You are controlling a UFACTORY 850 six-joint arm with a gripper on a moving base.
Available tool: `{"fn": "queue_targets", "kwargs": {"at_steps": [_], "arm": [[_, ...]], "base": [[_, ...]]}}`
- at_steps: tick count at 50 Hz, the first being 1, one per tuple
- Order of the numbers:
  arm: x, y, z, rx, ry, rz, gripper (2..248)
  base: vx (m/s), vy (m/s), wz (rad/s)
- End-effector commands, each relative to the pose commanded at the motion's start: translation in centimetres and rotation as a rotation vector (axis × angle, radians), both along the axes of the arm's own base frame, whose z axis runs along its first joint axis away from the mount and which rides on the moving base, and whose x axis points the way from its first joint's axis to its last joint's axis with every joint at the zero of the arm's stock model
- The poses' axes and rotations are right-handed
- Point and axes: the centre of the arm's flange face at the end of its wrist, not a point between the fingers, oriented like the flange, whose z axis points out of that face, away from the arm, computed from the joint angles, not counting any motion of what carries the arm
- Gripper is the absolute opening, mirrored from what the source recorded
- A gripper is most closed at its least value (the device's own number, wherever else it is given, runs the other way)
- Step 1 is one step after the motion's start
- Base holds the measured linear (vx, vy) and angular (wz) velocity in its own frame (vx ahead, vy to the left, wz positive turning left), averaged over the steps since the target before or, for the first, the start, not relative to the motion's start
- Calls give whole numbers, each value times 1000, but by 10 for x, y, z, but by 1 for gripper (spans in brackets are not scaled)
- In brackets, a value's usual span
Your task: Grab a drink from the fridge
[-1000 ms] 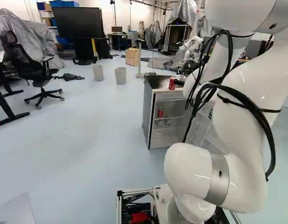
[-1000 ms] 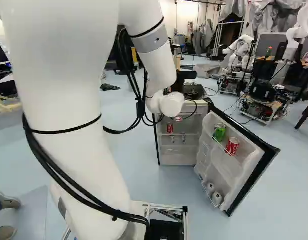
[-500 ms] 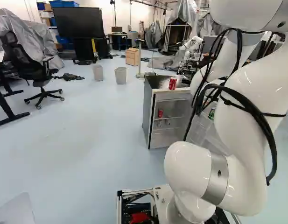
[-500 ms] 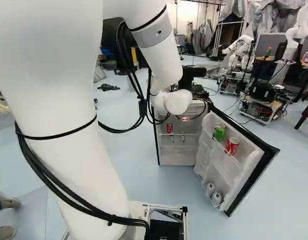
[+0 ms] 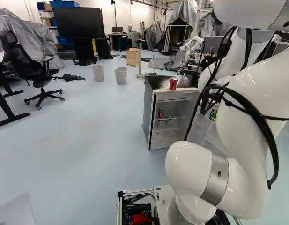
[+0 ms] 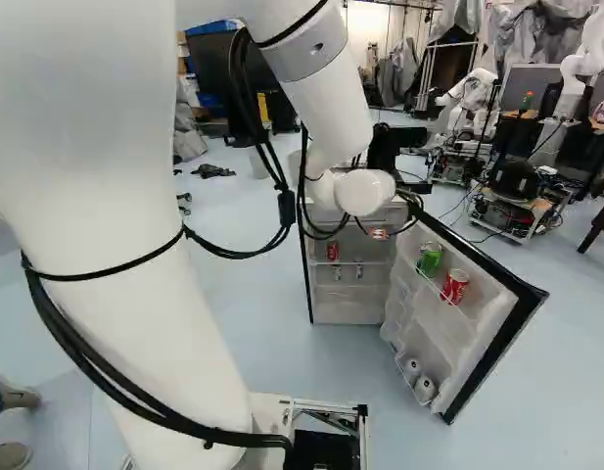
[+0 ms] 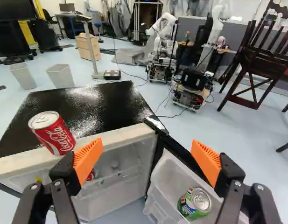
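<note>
The white arm [image 6: 321, 108] has swung rightward, its open, orange-padded black hand [image 7: 147, 146] likely seeking the green metal can [image 7: 195, 204] in the white door rack [image 7: 166, 183], the red metal can [image 7: 52, 133] standing at the black fridge [image 7: 101, 102]'s top front edge.

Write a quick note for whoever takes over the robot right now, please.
Hand: open and empty, near the front of the fridge.
Drinks: one red can stands on top, at the front edge; a green can and a second red can are in the door; a third red can is on an inside shelf.
Done: door open.
Left: grip a can and take it away.
</note>
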Motion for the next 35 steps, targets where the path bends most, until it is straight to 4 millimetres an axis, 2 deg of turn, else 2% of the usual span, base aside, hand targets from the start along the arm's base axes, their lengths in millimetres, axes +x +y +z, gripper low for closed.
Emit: {"fn": "queue_targets", "kwargs": {"at_steps": [35], "arm": [[-10,-57,20,53,123,-173,247]], "base": [[0,0,0]]}}
